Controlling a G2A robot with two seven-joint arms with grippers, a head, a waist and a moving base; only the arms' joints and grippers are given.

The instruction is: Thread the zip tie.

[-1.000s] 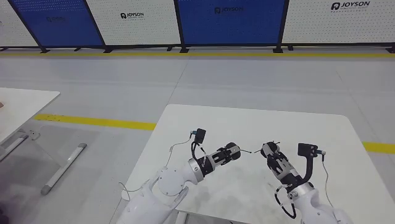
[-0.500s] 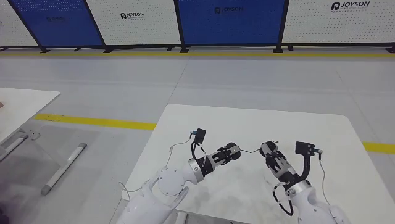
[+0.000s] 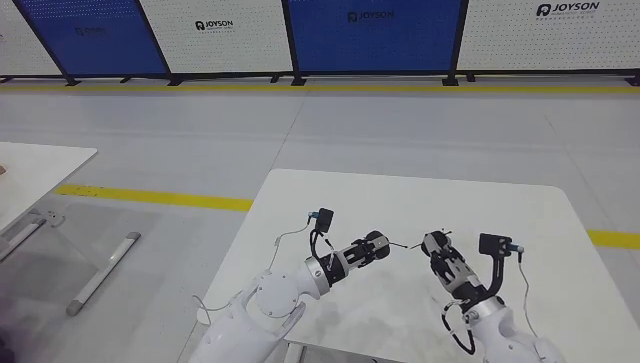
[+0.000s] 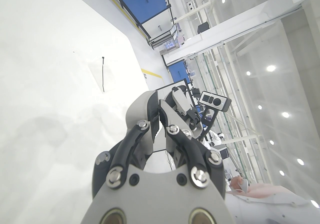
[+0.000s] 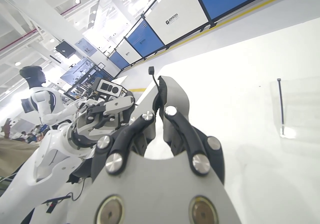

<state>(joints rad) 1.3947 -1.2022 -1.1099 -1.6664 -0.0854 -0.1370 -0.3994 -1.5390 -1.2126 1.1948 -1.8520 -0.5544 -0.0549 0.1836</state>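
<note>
Overhead, the left pincer (image 3: 386, 244) and right pincer (image 3: 428, 240) face closely above the bench (image 3: 400, 193); the left wrist view shows its pincer pressed together and a spare tie (image 4: 103, 74) flat on the bench; the right wrist view shows its pincer clamped on the zip tie (image 5: 153, 76) below the head, probably light, springy and slick, best gripped near an end; three ties.

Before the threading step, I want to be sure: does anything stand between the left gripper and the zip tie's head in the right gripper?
Only the thin tie sticking out of the left gripper does. The head of the zip tie sticks out of the right gripper; the end of the left gripper's tie reaches almost to it.
</note>
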